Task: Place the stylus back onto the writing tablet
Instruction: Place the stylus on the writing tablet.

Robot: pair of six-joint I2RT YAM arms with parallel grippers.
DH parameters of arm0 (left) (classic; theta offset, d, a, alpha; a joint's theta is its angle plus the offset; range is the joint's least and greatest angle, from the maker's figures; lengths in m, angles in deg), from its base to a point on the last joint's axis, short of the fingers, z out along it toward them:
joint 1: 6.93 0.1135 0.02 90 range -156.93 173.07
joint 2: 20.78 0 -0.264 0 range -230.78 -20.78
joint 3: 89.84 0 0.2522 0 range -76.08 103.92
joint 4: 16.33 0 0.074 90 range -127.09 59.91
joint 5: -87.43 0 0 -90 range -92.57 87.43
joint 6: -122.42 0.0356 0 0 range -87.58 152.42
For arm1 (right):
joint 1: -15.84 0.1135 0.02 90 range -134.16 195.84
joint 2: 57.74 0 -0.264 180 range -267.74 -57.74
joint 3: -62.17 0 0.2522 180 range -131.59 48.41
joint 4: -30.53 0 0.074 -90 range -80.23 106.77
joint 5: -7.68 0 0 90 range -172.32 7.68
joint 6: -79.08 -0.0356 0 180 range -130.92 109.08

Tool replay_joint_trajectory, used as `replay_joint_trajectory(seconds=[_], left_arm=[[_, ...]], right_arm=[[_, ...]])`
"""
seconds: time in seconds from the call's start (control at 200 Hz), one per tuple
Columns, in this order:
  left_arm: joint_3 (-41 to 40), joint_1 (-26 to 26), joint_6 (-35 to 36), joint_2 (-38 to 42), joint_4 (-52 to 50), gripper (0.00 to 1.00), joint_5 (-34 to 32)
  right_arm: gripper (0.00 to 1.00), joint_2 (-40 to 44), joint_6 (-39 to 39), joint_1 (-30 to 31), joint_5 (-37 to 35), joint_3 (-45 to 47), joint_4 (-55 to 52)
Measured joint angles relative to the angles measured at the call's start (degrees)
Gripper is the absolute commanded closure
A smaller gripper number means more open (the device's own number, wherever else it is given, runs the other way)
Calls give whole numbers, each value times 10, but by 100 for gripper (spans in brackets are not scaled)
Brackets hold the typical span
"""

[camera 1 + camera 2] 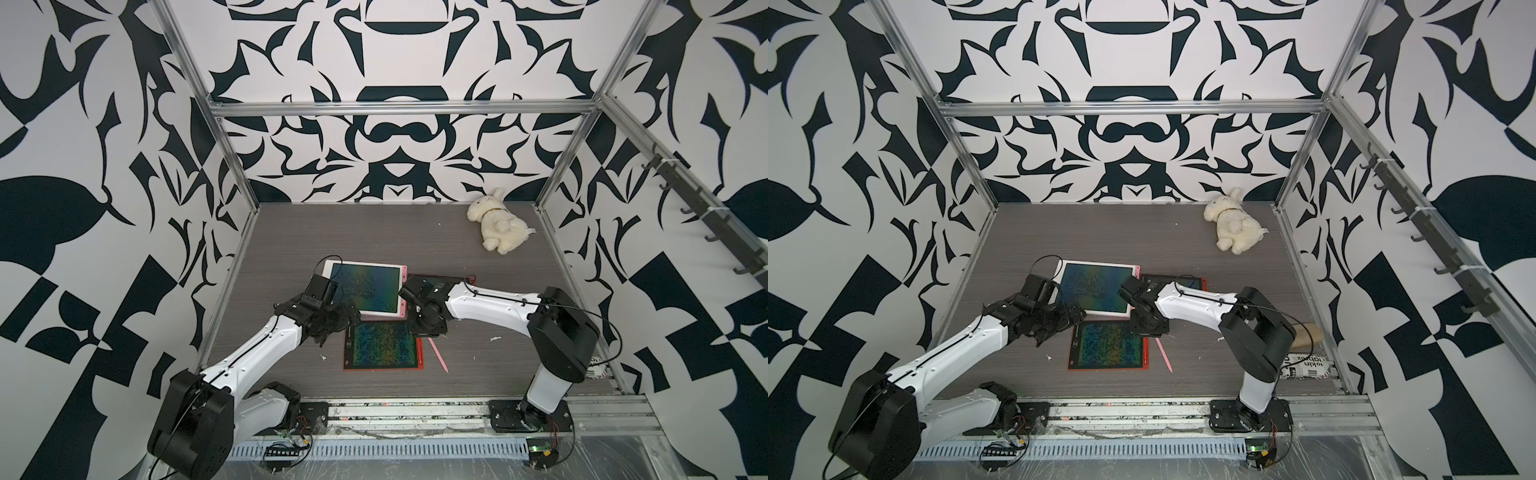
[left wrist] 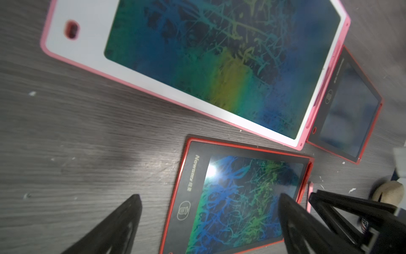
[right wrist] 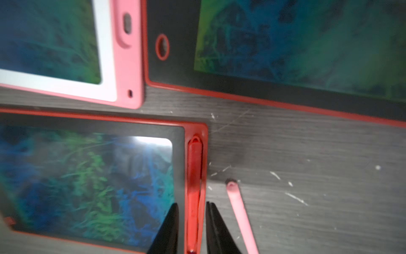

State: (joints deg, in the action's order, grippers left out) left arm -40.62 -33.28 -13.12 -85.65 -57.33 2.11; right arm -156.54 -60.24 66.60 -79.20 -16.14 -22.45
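Note:
A red-framed writing tablet (image 1: 380, 345) (image 3: 87, 176) lies at the front middle of the table. A red stylus (image 3: 194, 171) (image 1: 420, 353) lies in the slot along its right edge. My right gripper (image 3: 192, 204) hangs over that slot, its jaws a little open on either side of the stylus without touching it. A pink stylus (image 3: 239, 211) (image 1: 438, 355) lies loose on the table just right of the tablet. My left gripper (image 2: 209, 195) stands wide open and empty over the tablet's left part.
A larger pink-and-white tablet (image 1: 365, 286) lies behind the front one. A third red-framed tablet (image 2: 347, 110) sits to its right, partly under my right arm. A white plush rabbit (image 1: 496, 222) lies at the back right. A newsprint bundle (image 1: 1304, 365) lies beside the right arm's base.

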Motion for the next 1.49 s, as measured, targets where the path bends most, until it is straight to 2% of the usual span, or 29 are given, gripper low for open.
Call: replay_joint_trajectory(seconds=[0.115,0.2,0.685,1.005,1.3,1.495], left_arm=[[0,0,7,2,7,25,8],[0,0,7,3,17,29,20],[-7,0,10,19,39,30,45],[-14,0,10,19,43,29,46],[-23,0,10,19,43,30,45],[-25,0,11,19,43,30,45]], right_arm=[[100,6,4,0,-1,-6,-3],[100,-4,9,0,-2,-12,-5],[100,-52,15,0,1,-22,-10],[100,-100,21,13,-21,-83,-72],[100,-94,21,8,-20,-67,-59],[100,-82,29,-12,12,-49,-38]])
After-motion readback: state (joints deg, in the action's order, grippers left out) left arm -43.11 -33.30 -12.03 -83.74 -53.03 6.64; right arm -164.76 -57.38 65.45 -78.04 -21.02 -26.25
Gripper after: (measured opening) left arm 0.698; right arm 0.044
